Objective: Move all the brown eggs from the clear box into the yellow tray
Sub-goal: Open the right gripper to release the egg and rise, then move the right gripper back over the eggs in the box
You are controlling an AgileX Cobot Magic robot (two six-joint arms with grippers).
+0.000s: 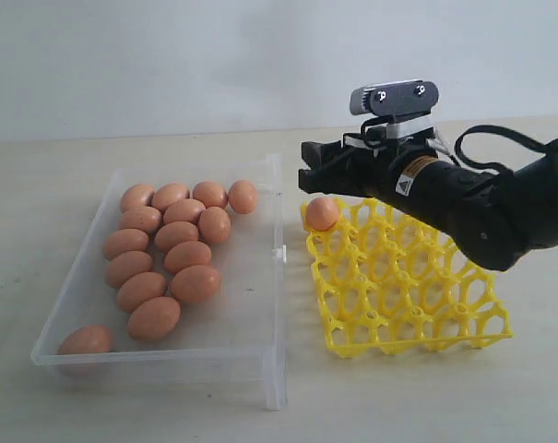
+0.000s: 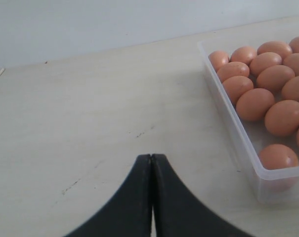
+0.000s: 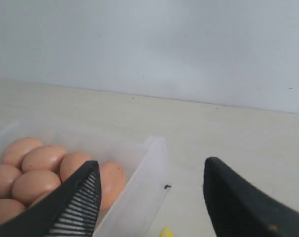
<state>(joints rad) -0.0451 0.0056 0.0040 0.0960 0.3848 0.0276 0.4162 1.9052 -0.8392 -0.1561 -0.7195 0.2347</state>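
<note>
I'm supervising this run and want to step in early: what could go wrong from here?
1. The open right gripper hangs close above the lone egg in the yellow tray's corner cell; a low swing toward the clear box could knock it out.
2. The brown eggs in the box lie packed and touching, so a grab may shove neighbours.

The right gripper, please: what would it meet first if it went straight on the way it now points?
Probably the clear box at its near wall, with a brown egg just behind it; its height is hard to judge, so it might pass over.
</note>
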